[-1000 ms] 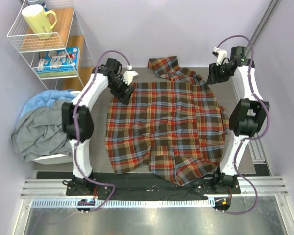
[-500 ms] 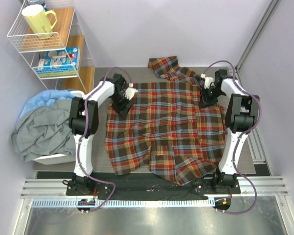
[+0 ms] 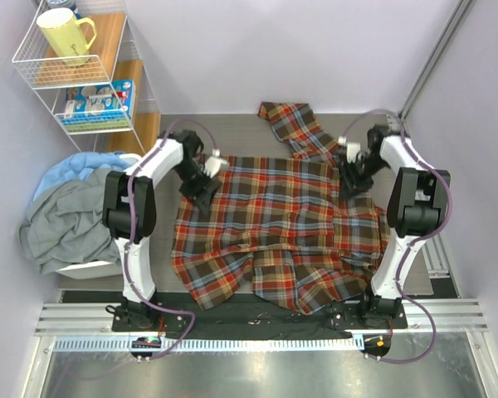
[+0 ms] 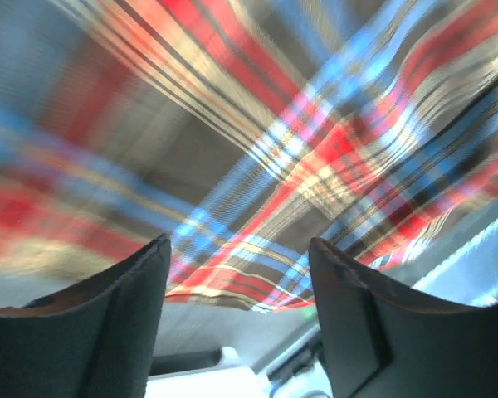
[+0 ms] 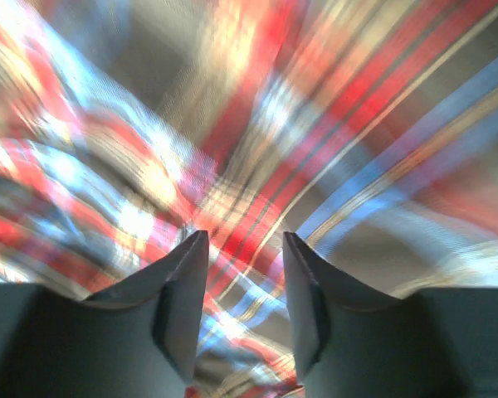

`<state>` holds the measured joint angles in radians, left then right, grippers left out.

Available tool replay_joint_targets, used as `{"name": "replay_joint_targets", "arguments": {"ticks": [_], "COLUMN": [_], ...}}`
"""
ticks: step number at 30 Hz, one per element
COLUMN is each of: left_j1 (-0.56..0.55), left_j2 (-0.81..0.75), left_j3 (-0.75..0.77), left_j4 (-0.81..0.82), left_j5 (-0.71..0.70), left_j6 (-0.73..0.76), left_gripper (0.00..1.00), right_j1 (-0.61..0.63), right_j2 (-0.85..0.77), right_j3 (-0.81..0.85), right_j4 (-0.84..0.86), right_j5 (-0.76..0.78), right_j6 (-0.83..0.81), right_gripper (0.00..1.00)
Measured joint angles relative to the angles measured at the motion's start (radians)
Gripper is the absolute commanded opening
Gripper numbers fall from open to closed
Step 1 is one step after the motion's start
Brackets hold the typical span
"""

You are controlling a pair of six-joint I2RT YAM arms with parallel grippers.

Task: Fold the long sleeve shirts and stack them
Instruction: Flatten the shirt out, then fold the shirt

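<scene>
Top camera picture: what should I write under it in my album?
Robot's left hand and right hand at the far edge of a plaid shirt spread across the table.

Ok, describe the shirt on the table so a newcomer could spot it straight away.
Start at the grey table in the middle of the overhead view. Spread across most of it lies the shirt, one sleeve trailing toward the far edge. It alone is plaid in red, dark brown and yellow, unlike the plain grey and blue heap of clothes off to the left.

Wire rack [image 3: 75, 75] and laundry heap [image 3: 66, 217] at left
</scene>
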<state>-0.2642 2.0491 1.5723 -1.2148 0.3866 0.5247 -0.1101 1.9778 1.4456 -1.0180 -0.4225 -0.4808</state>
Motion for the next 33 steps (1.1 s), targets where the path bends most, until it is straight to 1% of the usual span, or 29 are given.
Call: {"name": "replay_joint_targets", "arguments": {"ticks": [2,4,5,6,7,8,9,11,13,15,17,20,22,26,28,30,33], "left_j1": [0.021,0.042,0.049,0.057,0.064,0.071,0.077,0.083,0.085,0.085,0.084,0.083,0.082,0.083,0.083,0.083,0.083], "left_j2": [-0.001,-0.001,-0.004,-0.009,-0.016,-0.024,-0.032,-0.047,-0.055,-0.041,-0.002,0.111,0.162,0.192,0.201,0.222,0.286], "left_j3": [0.117,0.234,0.269,0.301,0.323,0.333,0.334,0.318,0.285,0.283,0.322,0.478,0.541,0.544,0.545,0.567,0.651], "left_j4": [0.0,0.033,0.056,0.09,0.124,0.164,0.208,0.301,0.427,0.493,0.516,0.492,0.482,0.448,0.428,0.388,0.323], "left_j5": [0.04,0.071,0.08,0.09,0.098,0.109,0.116,0.125,0.134,0.139,0.136,0.114,0.086,0.028,0.01,-0.004,-0.019], "left_j6": [0.005,0.006,0.005,-0.001,-0.01,-0.026,-0.044,-0.085,-0.151,-0.19,-0.214,-0.205,-0.198,-0.163,-0.139,-0.109,-0.063], "left_gripper": [0.77,0.81,0.83,0.9,0.92,0.98,1.0,1.0,1.0,1.0,1.0,1.0,1.0,1.0,0.97,0.92,0.89], "right_j1": [-0.002,-0.005,-0.005,-0.005,-0.005,-0.005,-0.006,-0.006,-0.006,-0.006,-0.006,-0.006,-0.006,-0.006,-0.006,-0.006,-0.005], "right_j2": [0.051,0.116,0.143,0.179,0.212,0.247,0.285,0.342,0.399,0.445,0.484,0.533,0.554,0.576,0.582,0.589,0.606], "right_j3": [0.187,0.399,0.478,0.568,0.652,0.721,0.789,0.861,0.893,0.893,0.887,0.875,0.875,0.875,0.875,0.875,0.875], "right_j4": [-0.047,-0.027,-0.016,0.003,0.016,0.033,0.06,0.089,0.131,0.168,0.206,0.257,0.286,0.327,0.348,0.366,0.382], "right_j5": [-0.029,-0.058,-0.065,-0.072,-0.075,-0.076,-0.075,-0.073,-0.067,-0.061,-0.059,-0.054,-0.047,-0.04,-0.045,-0.061,-0.086], "right_j6": [0.006,0.026,0.042,0.062,0.08,0.1,0.123,0.153,0.186,0.219,0.248,0.291,0.309,0.33,0.336,0.345,0.356], "right_gripper": [0.59,0.69,0.7,0.7,0.71,0.71,0.71,0.71,0.71,0.71,0.69,0.67,0.65,0.61,0.6,0.57,0.54]}}
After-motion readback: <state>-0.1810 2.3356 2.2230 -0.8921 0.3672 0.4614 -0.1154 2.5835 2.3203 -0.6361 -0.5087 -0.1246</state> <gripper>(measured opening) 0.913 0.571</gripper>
